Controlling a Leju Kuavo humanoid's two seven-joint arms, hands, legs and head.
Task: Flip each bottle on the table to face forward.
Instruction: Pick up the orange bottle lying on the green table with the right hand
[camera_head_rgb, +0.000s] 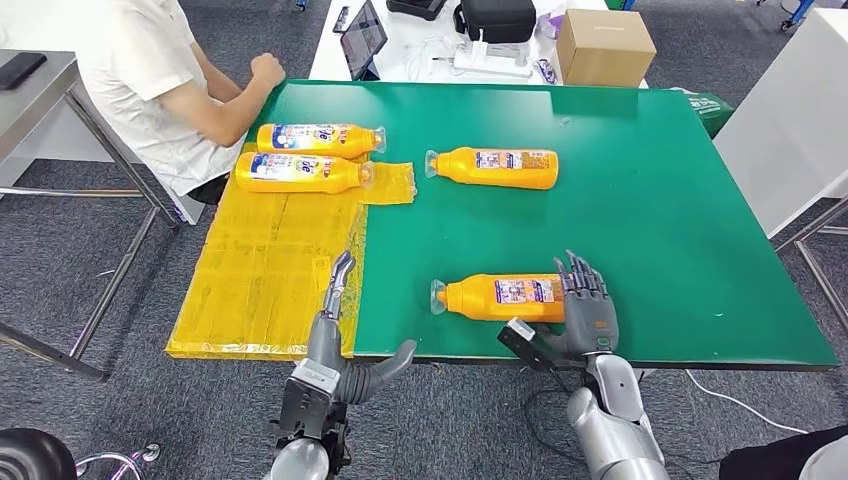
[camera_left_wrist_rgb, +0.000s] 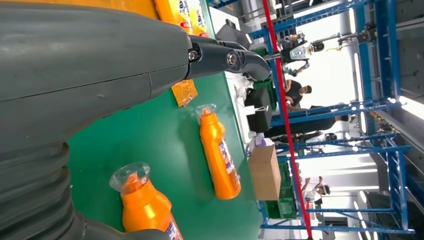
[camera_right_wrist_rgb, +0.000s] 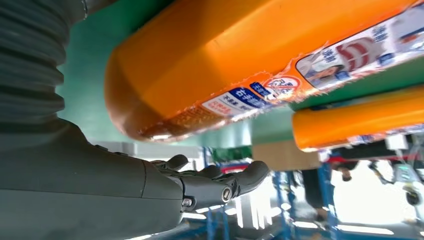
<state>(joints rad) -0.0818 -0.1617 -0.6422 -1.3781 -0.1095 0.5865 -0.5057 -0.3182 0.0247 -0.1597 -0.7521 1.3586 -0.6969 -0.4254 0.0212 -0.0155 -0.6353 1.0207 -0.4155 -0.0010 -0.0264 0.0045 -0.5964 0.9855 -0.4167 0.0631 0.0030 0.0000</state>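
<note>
Bottles lie on the green surface (camera_head_rgb: 650, 200): nearest bottle (camera_head_rgb: 497, 298) at 5 o'clock, right hand (camera_head_rgb: 588, 305) against its base, fingers spread, gripping nothing; left hand (camera_head_rgb: 335, 330) open at 7 o'clock

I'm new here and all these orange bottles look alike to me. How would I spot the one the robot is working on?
Start at the green table and go to the edge nearest the robot. The orange plastic bottle lying there on its side is the one: only it has the robot's right hand at its base; the others lie farther back.
</note>
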